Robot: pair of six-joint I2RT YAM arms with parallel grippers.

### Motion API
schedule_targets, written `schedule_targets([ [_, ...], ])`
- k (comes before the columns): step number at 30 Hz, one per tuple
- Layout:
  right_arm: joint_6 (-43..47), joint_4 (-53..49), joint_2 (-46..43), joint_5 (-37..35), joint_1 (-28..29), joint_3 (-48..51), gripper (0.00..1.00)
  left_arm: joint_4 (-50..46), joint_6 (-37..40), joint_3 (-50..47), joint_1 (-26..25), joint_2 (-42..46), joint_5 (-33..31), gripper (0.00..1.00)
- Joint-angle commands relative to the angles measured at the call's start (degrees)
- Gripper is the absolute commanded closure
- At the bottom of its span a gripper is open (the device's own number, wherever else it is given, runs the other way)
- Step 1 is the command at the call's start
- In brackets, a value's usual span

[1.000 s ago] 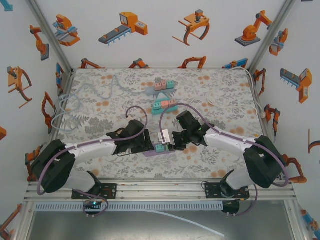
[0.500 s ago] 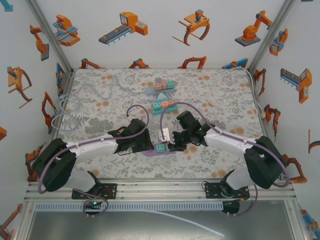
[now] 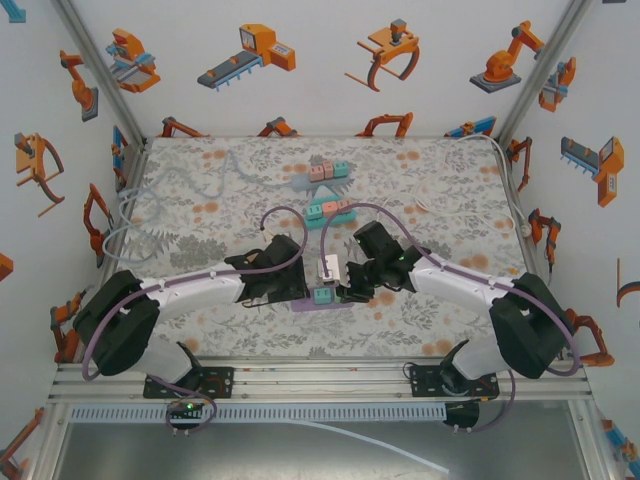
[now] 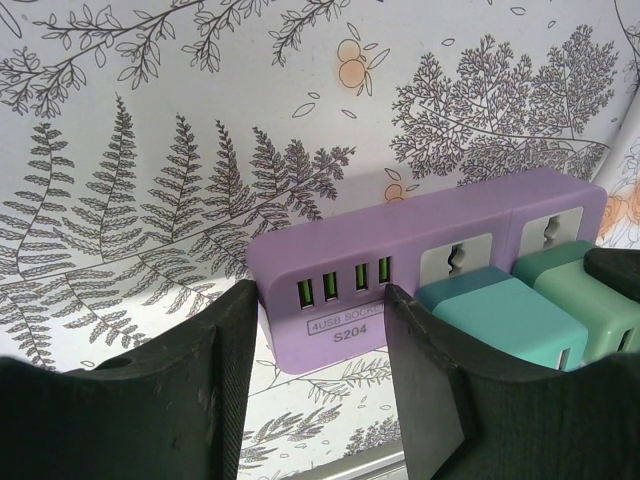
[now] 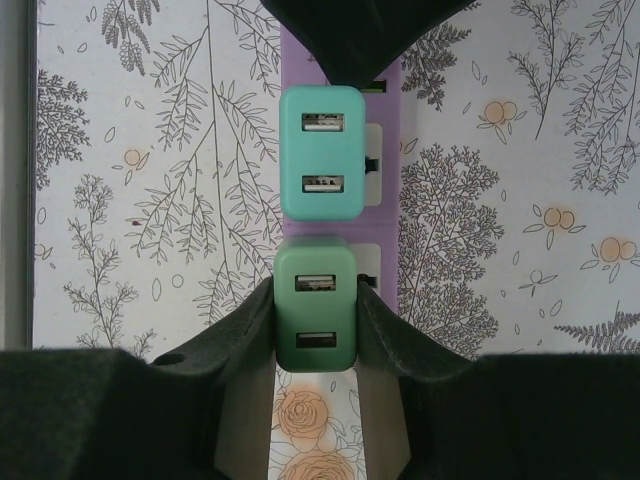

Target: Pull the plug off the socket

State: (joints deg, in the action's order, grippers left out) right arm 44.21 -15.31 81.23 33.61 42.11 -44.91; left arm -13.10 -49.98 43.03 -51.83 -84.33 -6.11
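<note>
Purple strip pinched by the left tool as a brace — right tool clamps the green plug.

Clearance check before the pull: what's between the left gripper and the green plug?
One teal plug, seated in the purple socket strip, lies between the left gripper and the green plug; the right wrist view shows it.

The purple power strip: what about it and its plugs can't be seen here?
- Overhead view: the left gripper and right gripper cover most of the power strip; the rest is too small for detail.
- Right wrist view: the green plug hides its own prongs; the left gripper covers the strip's far end.
- Left wrist view: the right edge cuts off the green plug.
</note>
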Motion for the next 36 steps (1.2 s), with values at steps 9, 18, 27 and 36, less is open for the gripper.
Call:
schedule_targets([
  [9,-1.8,8.0,-3.6,4.6,-0.4,-1.1,0.95,-11.2,2.5,-5.1,-1.3,-7.3,-5.5,0.51],
  [18,-3.3,10.1,-7.4,6.2,-2.4,0.5,0.95,-11.9,2.2,-5.4,-1.3,-6.7,-6.4,0.51],
  [27,-13.5,13.5,-10.4,1.7,-4.2,0.6,0.95,-10.2,5.2,-3.4,-1.3,1.4,-7.6,0.52],
  [36,-54.8,6.7,-11.4,-23.9,-6.2,-8.7,0.97,-0.4,15.7,1.5,-1.3,12.2,-4.9,0.5],
])
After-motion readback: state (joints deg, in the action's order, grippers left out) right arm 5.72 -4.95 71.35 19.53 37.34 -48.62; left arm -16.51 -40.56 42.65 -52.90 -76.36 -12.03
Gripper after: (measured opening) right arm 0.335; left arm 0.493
